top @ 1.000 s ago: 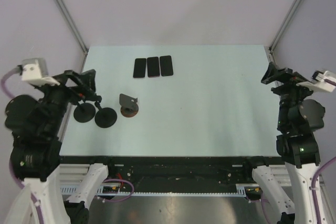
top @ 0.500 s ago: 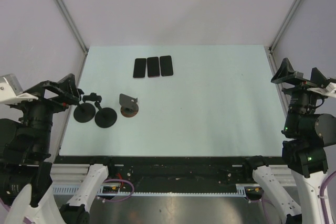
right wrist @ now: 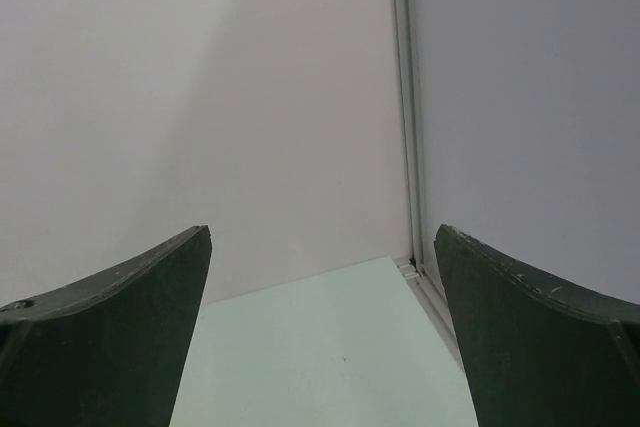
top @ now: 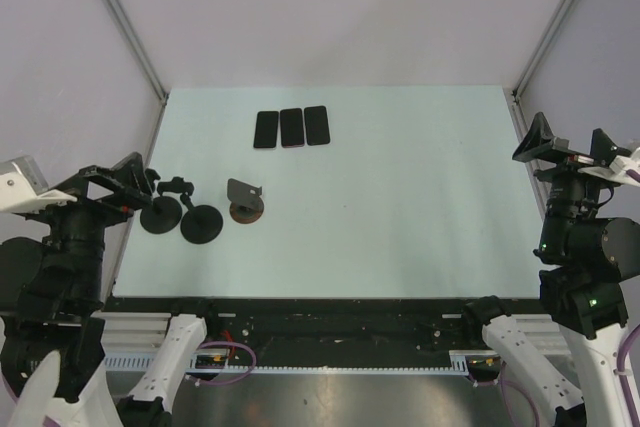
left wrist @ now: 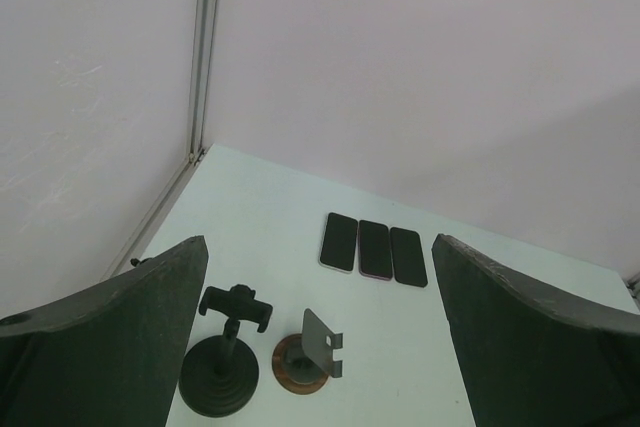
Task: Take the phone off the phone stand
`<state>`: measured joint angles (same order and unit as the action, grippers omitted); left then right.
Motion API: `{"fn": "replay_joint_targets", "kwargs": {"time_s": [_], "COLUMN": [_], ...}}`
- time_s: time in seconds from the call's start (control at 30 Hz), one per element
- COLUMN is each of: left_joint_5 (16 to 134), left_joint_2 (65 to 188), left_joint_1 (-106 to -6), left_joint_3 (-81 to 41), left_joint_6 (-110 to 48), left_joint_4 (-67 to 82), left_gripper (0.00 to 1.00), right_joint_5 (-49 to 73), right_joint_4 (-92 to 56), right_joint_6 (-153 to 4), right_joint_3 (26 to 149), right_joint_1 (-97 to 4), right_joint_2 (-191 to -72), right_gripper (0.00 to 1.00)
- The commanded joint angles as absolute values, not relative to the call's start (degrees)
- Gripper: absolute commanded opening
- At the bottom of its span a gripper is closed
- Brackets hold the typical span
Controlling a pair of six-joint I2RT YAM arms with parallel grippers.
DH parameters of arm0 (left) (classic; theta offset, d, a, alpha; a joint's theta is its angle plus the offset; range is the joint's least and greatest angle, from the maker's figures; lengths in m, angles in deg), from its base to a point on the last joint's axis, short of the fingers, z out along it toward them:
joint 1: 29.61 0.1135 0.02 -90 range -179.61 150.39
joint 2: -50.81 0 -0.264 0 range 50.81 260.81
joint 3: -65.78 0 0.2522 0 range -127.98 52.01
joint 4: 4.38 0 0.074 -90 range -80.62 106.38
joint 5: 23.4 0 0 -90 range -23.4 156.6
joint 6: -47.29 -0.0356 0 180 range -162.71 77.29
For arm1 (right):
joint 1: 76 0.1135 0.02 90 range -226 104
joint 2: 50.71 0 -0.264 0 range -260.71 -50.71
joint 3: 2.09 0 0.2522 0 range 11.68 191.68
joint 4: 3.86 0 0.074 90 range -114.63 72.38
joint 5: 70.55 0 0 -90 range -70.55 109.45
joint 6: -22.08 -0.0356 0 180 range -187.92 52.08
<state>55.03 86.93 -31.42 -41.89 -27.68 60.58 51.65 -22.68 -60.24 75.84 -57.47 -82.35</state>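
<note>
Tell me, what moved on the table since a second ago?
Only the arms moved. The left gripper pulled back off the left edge of the table, away from the black stands. The right gripper drew back a little too. Both are open and empty. The three phones and the brown-based stand stayed put.

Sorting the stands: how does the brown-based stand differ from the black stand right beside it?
Colour: the brown-based stand has a rust-brown disc base, the black stand is black throughout. Holder: the brown-based stand carries a tilted grey plate, the black stand a clamp on a stem. Both are round-based and empty.
</note>
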Motion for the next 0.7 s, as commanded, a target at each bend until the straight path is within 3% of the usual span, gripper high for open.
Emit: {"fn": "replay_joint_targets", "kwargs": {"time_s": [0.0, 0.67], "left_joint_5": [54.2, 53.4], "left_joint_2": [85.8, 82.5], "left_joint_1": [-31.5, -31.5], "left_joint_3": [-40.7, -39.7], "left_joint_6": [-26.3, -25.3], "left_joint_4": [59.7, 58.3], "left_gripper": [1.0, 1.0], "right_joint_5": [53.4, 54.4], "right_joint_4": [-20.8, -21.1], "right_joint_6": [-57.6, -55.9], "right_joint_3": [77.1, 77.1], "right_joint_1": [-56.3, -54.3], "right_joint_2": [-81.7, -81.1], "right_gripper": [1.0, 1.0]}}
